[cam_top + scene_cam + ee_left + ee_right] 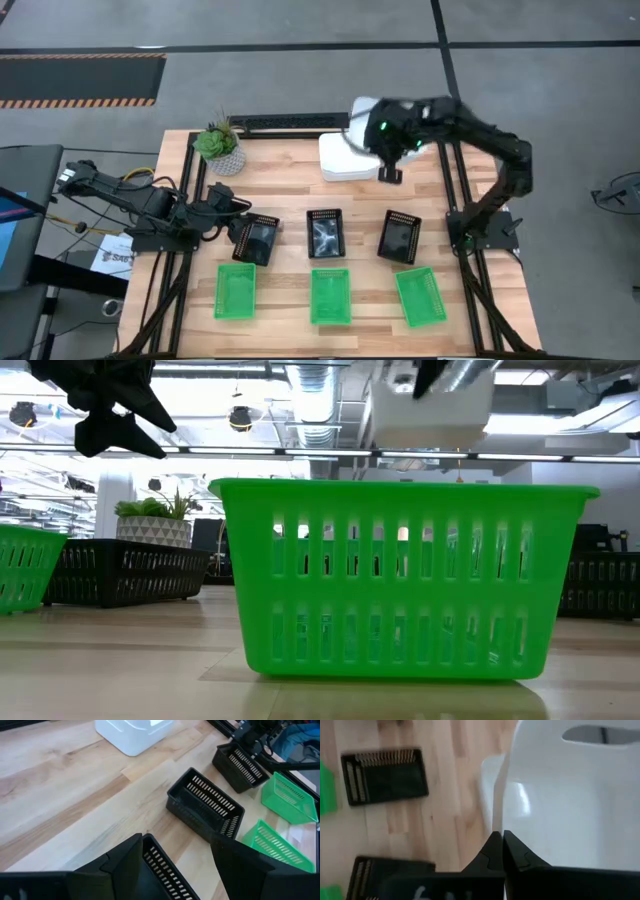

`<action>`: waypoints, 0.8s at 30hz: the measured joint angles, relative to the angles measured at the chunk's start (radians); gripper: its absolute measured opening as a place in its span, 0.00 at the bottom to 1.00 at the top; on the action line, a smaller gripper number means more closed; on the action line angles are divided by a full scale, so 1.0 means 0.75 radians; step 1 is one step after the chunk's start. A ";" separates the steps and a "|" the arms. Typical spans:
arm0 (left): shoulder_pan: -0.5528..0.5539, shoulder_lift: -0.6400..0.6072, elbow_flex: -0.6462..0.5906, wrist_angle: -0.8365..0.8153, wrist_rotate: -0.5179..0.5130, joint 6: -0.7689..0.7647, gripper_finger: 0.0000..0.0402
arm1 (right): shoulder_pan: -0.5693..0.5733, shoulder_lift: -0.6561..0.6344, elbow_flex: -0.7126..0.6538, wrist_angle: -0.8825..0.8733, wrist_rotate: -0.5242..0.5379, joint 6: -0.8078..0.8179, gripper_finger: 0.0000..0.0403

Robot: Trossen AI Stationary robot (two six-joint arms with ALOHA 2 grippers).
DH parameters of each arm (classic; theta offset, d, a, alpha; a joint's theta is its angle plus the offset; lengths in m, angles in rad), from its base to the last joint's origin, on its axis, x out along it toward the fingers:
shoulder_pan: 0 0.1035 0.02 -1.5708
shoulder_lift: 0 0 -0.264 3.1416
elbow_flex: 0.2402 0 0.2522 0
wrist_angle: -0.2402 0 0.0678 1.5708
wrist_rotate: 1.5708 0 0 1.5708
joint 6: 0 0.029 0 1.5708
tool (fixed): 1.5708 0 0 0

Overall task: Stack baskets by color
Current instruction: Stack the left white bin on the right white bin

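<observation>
Three green baskets (235, 290) (330, 295) (420, 296) lie in a row near the table's front edge. Behind them stand three black baskets (258, 240) (325, 233) (399, 236). My right gripper (500, 840) is shut on a white basket (430, 410), held high over the table's far side above another white basket (489, 785) that rests on the wood. My left gripper (175, 870) is part open in the air well above the left black basket (160, 867), with nothing between the fingers. My right gripper pinches the white basket's thin side wall at its rim (498, 820), one finger inside the basket and one outside. The fingers slant down from above. The basket hangs lifted clear of the table and of the white basket below it.
A potted plant (220, 145) stands at the table's far left corner. Black frame rails (455, 190) run along the table's left and right edges. Bare wood lies between the plant and the black baskets.
</observation>
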 joint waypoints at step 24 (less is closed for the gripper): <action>0.000 0.000 0.000 0.000 0.005 -0.033 0.56 | -0.147 0.219 -0.685 0.941 -0.088 -0.379 0.00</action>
